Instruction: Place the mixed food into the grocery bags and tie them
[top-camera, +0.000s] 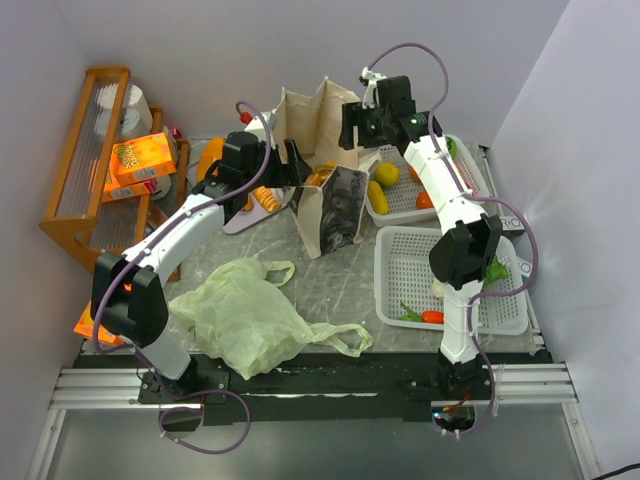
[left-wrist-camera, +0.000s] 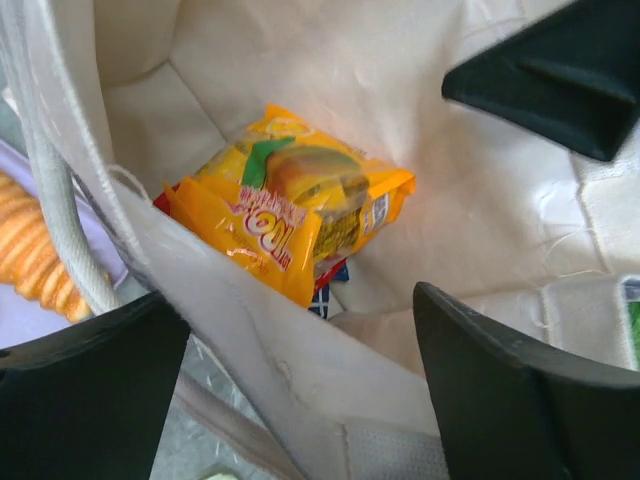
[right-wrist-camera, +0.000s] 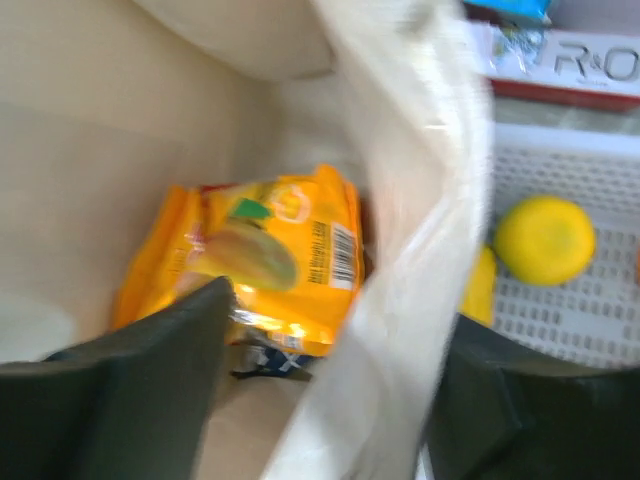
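So far we've an orange packet (left-wrist-camera: 290, 205) in the tote (top-camera: 300, 115); left tool (left-wrist-camera: 295, 300) and right tool (right-wrist-camera: 340, 320) sit released astride its rim; fruit (top-camera: 387, 174), green bag (top-camera: 245, 320) and tying remain.

Glossy orange packet (left-wrist-camera: 290, 215) — matt canvas tote (left-wrist-camera: 250, 50)
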